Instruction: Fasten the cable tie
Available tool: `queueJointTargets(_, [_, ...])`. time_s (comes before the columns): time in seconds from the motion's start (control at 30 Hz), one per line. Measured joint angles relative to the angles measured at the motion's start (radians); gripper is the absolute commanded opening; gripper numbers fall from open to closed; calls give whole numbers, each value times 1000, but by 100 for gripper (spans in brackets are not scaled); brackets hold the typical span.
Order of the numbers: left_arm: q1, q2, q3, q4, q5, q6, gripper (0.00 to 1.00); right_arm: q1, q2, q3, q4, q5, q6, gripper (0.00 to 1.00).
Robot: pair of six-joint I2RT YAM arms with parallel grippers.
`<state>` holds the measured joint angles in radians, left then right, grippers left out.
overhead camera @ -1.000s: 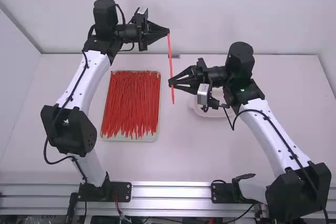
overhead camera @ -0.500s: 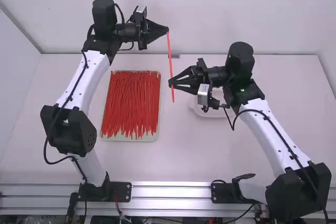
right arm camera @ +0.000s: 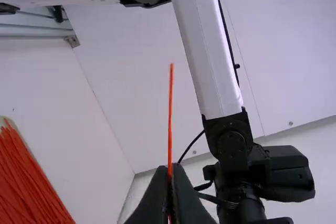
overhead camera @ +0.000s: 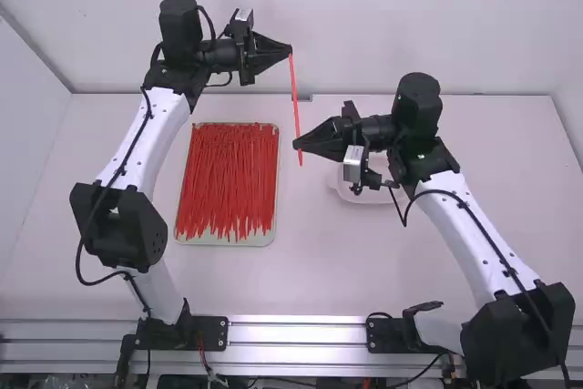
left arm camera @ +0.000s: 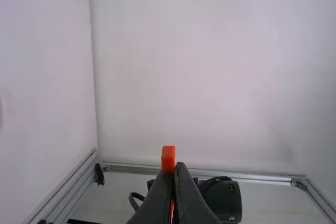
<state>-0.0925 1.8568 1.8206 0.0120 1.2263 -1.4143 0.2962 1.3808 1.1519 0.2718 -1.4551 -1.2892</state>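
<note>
A thin red cable tie is being held up in the air by both grippers, above the white table. It is being kept straight and almost level, like a long stiff plastic strip.

Its head end is being pinched by the left gripper, whose two black pointed fingers are being pressed tight together on it. In the left wrist view, a small blocky orange-red head is being shown poking out just past those closed fingertips.

Further along, the strip is being squeezed by the right gripper. Its black fingers are being held closed on the tie too, so a short bit of the tail is being left sticking out past them. In the right wrist view, the narrow strip is being seen stretching from between the closed fingers toward the left arm, which is smooth and white with a black joint.

A flat pale tray with rounded corners is being rested on the table, near the held tie. It is being covered by a thick pile of ties, all red and thin, laid side by side in long rows. A small white dish with a rounded rim is being partly hidden under the right gripper's wrist.
</note>
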Motion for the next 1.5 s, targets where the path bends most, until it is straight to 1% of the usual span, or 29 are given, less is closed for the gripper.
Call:
queueJointTargets(0.43, [0, 0, 0, -3, -5, 18, 2, -2, 0, 0, -1, 2, 1, 0])
queueJointTargets(0.57, [0, 0, 0, -7, -5, 31, 2, -4, 0, 0, 3, 3, 35, 0])
queueJointTargets(0.73, [0, 0, 0, -8, -4, 54, 2, -24, 0, 0, 8, -2, 182, 0])
queueJointTargets(0.83, [0, 0, 0, -8, -3, 80, 2, -27, 0, 0, 10, 4, 337, 0])
queueJointTargets(0.87, [0, 0, 0, -8, -3, 82, 2, -27, 0, 0, 10, 7, 352, 0])
queueJointTargets(0.93, [0, 0, 0, -13, -4, 100, 2, -27, 0, 0, 11, 44, 477, 0])
queueJointTargets(1.13, [0, 0, 0, -15, -5, 114, 2, -26, 0, 0, 39, 150, 688, 0])
queueJointTargets(1.27, [0, 0, -9, 15, -4, 114, 2, -14, 0, 0, 44, 134, 714, 0])
queueJointTargets(1.37, [0, 0, -29, 50, 1, 115, 2, -9, 0, 0, 53, 60, 675, 0])
queueJointTargets(1.43, [0, 0, -37, 57, 6, 122, 2, -10, 0, 0, 84, 39, 668, 0])
queueJointTargets(1.5, [0, 0, -42, 87, 16, 150, 2, -11, 0, 0, 156, 40, 709, 0])
